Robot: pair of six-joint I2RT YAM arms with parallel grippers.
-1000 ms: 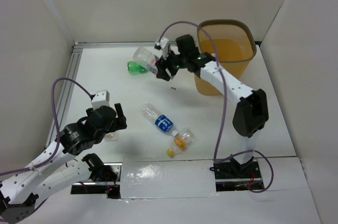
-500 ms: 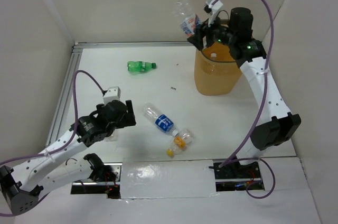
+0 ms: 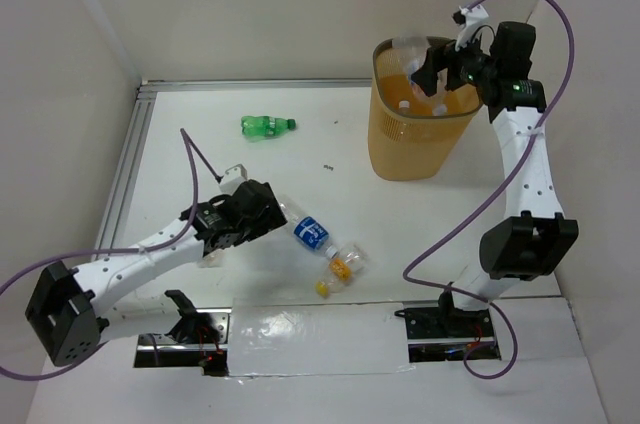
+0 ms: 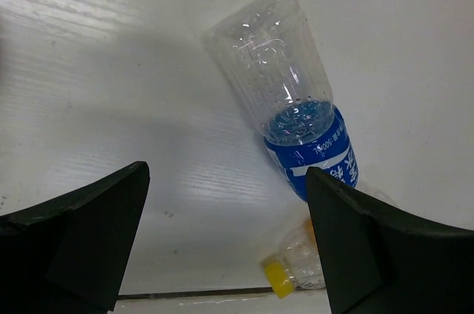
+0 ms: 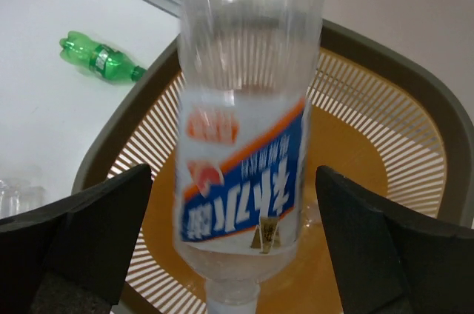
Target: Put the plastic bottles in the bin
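The right gripper hangs over the bin with its jaws spread wide. The clear bottle with the orange-and-blue label stands neck down between them, above the mouth, and I judge it is let go. The left gripper is also released and holds nothing. The blue-label bottle lies on the table just beside it, apart from both fingers, with its long axis slanted to the line between them. This arm is clearly the nearer one. I think its wrist must turn so the fingers close across the body.
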